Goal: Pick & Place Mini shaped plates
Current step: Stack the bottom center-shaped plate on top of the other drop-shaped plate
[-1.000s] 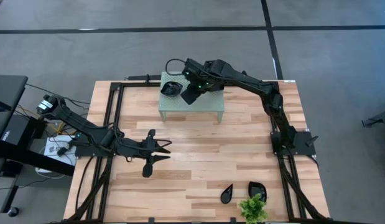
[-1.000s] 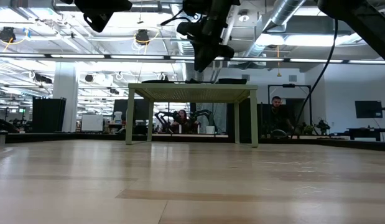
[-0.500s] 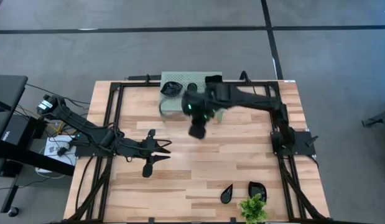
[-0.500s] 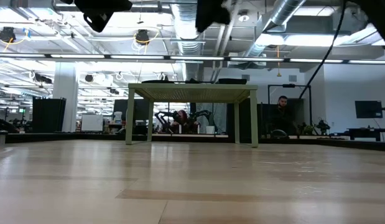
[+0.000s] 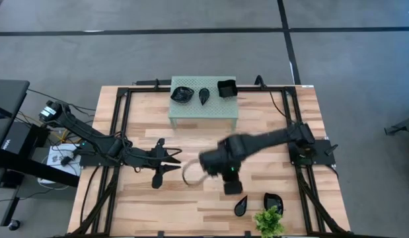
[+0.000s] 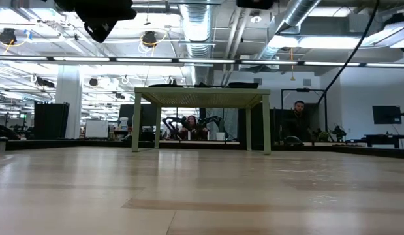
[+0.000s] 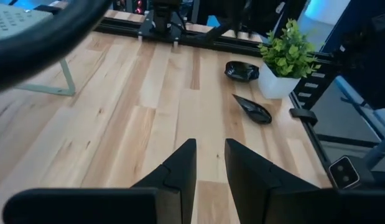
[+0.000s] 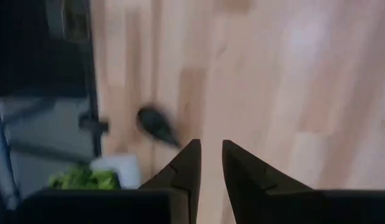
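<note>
Wooden tabletop (image 5: pixel 270 165): right gripper (image 8: pixel 206 163), jaws slightly parted and empty, poised over bare wood beside teardrop plate (image 5: pixel 240 205) near plant (image 5: pixel 269 221); left gripper (image 7: pixel 209 165) idle, narrowly open, empty.

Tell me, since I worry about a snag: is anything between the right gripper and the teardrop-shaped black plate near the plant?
Nothing visible. The right gripper, empty with fingers slightly apart, hangs above bare wood beside the glossy black teardrop plate. The small green plant and a rounded black plate lie beyond it.
</note>
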Controlling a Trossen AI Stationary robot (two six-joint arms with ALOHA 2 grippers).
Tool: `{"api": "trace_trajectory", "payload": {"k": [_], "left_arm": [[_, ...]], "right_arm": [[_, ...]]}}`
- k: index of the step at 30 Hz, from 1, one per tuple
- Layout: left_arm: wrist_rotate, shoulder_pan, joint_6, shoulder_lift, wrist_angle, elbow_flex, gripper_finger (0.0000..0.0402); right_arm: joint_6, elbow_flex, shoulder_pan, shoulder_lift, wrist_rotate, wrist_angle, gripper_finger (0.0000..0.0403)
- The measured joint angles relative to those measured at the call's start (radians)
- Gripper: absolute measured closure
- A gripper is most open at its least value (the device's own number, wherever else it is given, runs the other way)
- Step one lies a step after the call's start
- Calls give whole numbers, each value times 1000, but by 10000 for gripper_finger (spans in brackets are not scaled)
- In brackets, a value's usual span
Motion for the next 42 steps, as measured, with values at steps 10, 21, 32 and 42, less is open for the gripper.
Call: {"api": "trace_trajectory", "payload": {"k": [10, 21, 32, 42], "left_arm": [[-37, -104, 1, 0, 77, -9, 316], [-86, -126, 28, 0, 134, -9, 316], [-99, -86, 28, 0, 142, -9, 316], [-99, -63, 28, 0, 149, -8, 316]], "right_arm": [[172, -167, 163, -157, 87, 27, 346], [302, -821, 349, -527, 329, 733, 348], [269, -990, 316, -353, 192, 922, 322], [176, -986, 302, -148, 50, 988, 269]]}}
